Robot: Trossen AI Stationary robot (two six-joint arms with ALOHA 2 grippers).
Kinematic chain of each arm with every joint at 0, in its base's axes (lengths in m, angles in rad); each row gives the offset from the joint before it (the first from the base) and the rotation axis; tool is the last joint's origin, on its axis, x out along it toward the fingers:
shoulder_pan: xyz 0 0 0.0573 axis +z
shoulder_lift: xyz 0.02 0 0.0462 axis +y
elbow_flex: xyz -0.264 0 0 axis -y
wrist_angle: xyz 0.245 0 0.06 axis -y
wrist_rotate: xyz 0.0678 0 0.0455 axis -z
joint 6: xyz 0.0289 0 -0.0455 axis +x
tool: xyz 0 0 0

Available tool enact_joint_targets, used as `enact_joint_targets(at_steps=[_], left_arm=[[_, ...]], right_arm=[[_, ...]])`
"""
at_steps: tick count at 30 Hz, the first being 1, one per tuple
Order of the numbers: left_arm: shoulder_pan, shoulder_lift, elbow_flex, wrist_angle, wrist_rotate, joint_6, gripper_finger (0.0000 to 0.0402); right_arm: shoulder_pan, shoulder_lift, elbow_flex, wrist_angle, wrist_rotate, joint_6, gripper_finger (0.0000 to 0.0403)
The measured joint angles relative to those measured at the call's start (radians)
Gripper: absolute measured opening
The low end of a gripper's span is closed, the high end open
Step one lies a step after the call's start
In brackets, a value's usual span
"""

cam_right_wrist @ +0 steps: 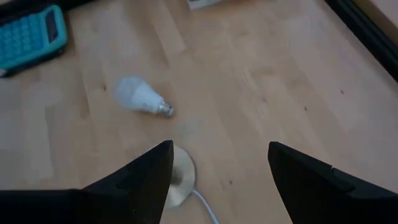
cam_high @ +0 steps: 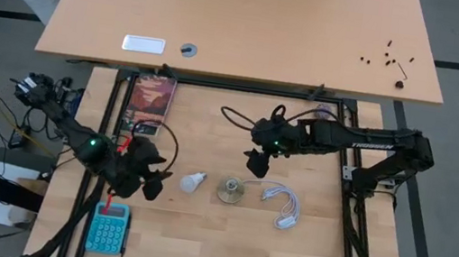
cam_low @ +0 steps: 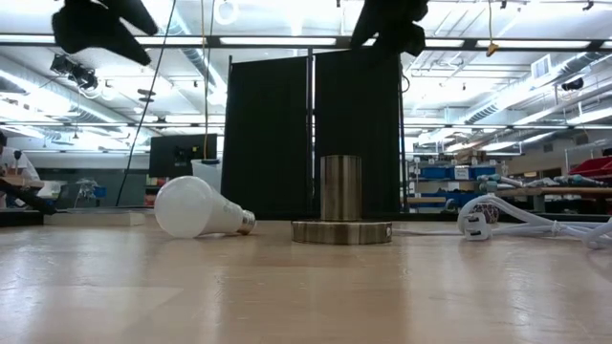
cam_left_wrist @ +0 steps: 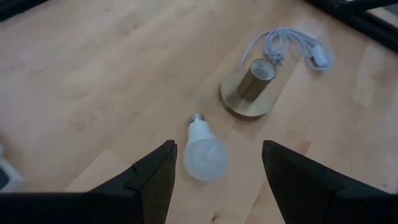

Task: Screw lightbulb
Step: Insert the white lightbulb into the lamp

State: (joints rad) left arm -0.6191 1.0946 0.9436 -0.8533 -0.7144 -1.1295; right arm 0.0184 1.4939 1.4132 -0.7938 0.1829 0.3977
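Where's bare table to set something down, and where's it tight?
Free: the near strip between the calculator and the cable, and the patch behind the lightbulb beside the book. Crowded: lightbulb, socket and cable in a row.

- My left gripper (cam_high: 151, 182) hangs above the table with fingers spread; bare wood lies between it and the lightbulb (cam_high: 192, 181).
- The socket (cam_high: 232, 190) stands upright just beside the bulb's screw base, narrowing that side.
- The coiled white cable (cam_high: 282, 202) clutters the wood past the socket.
- The teal calculator (cam_high: 108, 229) sits well apart.
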Motion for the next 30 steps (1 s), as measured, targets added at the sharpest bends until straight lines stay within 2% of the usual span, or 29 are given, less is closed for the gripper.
enact_joint_targets(at_steps=[3, 6, 17, 22, 30], left_arm=[[-0.026, 0.000, -0.005, -0.039, -0.025, -0.049, 0.0241], [-0.037, -0.004, -0.056, -0.005, -0.033, -0.094, 0.0238], [-0.041, -0.008, -0.312, 0.426, 0.053, -0.165, 0.0218], [-0.041, -0.007, -0.352, 0.528, 0.079, -0.188, 0.0218], [-0.021, 0.049, -0.359, 0.587, 0.086, -0.190, 0.0223]], right_arm=[[-0.002, -0.004, 0.000, 0.013, 0.000, -0.004, 0.0271], [-0.008, -0.004, 0.000, 0.017, 0.000, -0.013, 0.0268], [-0.081, -0.004, 0.000, 0.060, -0.025, -0.078, 0.0267], [-0.087, -0.015, 0.000, 0.062, -0.096, -0.078, 0.0266], [-0.079, -0.078, 0.000, 0.102, -0.099, -0.068, 0.0263]])
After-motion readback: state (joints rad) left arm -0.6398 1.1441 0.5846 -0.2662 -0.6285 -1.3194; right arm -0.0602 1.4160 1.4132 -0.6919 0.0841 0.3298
